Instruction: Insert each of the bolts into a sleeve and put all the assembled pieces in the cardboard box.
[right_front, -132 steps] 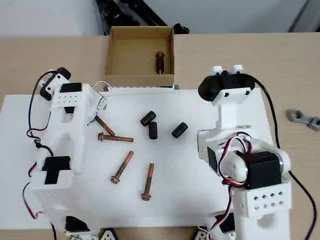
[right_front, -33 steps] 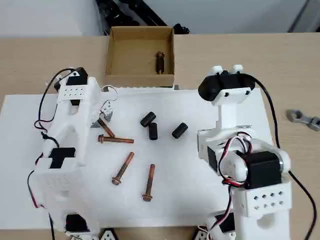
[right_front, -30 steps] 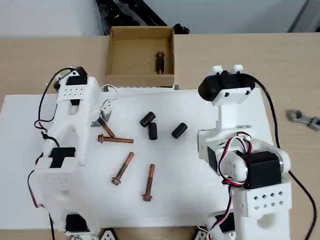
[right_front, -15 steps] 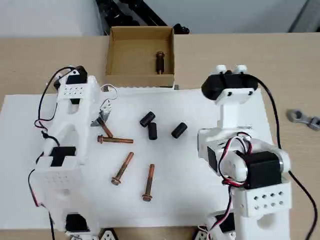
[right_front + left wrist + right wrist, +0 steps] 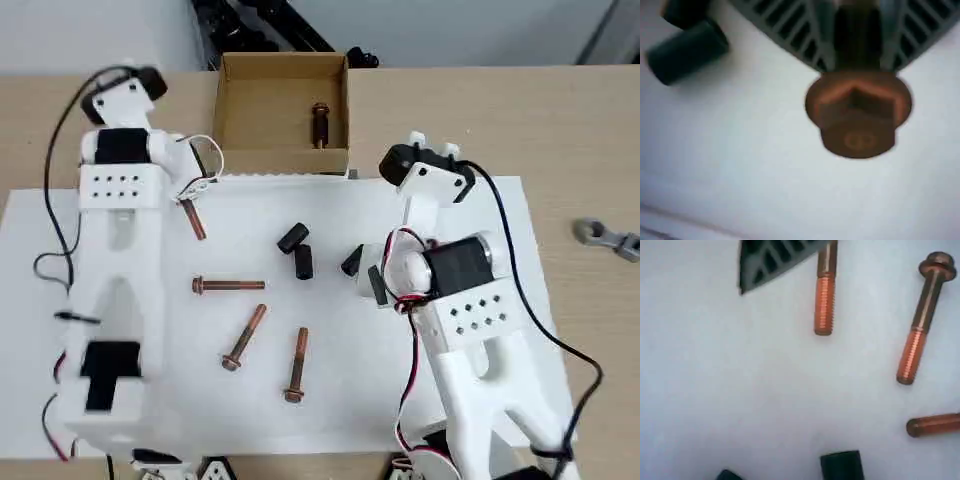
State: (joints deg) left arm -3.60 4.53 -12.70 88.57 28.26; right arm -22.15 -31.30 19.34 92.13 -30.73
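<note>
My left gripper [image 5: 189, 205] is shut on a copper bolt [image 5: 193, 222], held off the white mat [image 5: 470, 215] near its far left; the bolt's hex head [image 5: 858, 115] pokes out from between the jaws. Three more bolts [image 5: 230, 286] [image 5: 245, 335] [image 5: 296, 364] lie loose on the mat. Three black sleeves [image 5: 293, 237] [image 5: 302, 262] [image 5: 349, 262] lie mid-mat. My right gripper [image 5: 368, 275] hovers beside the rightmost sleeve, open, with one dark finger [image 5: 770, 260] above the mat and a sleeve [image 5: 841, 465] close by. The cardboard box [image 5: 232, 100] holds one assembled piece [image 5: 320, 123].
The box sits just beyond the mat's far edge. A metal tool [image 5: 605, 236] lies on the wooden table at the right, off the mat. The left arm's white body covers the mat's left side, and the right arm's body covers its near right.
The left arm has lifted the bolt off the crossed pair and pulled back toward the far left. The right arm has swung down and left over the mat, next to the rightmost sleeve.
</note>
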